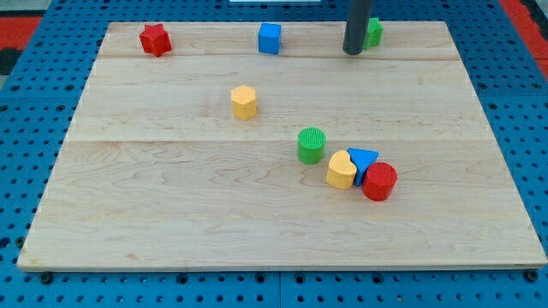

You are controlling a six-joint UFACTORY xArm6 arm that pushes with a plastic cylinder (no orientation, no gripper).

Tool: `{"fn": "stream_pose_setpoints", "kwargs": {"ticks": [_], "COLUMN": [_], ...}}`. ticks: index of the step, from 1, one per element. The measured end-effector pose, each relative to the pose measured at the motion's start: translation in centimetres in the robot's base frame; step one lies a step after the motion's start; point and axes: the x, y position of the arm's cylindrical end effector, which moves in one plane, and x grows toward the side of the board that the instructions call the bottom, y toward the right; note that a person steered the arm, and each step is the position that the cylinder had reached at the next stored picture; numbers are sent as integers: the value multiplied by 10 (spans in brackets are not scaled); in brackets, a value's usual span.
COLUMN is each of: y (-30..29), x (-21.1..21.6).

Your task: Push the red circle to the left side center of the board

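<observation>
The red circle point(379, 181) lies on the wooden board point(171, 222) right of centre, toward the view's bottom. It touches a blue triangle point(363, 159), which touches a yellow block point(341, 169) on its left. A green circle point(312, 145) stands just left of that group. My tip point(353, 52) is near the view's top edge, far above the red circle and right beside a green block point(373, 32).
A red star-shaped block point(155, 39) sits at the top left. A blue cube point(270, 38) sits at the top centre. A yellow hexagon block point(244, 102) stands left of centre. Blue pegboard surrounds the board.
</observation>
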Motion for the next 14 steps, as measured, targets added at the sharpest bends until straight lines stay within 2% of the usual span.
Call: {"fn": "stream_pose_setpoints", "kwargs": {"ticks": [2, 3, 4, 5, 6, 7, 8, 9, 10, 11, 12, 13, 14], "y": [-9, -40, -25, 4, 40, 8, 7, 30, -14, -33, -16, -101, -133], "x": [71, 99, 99, 133, 228, 253, 248, 272, 259, 260, 309, 275, 212]}}
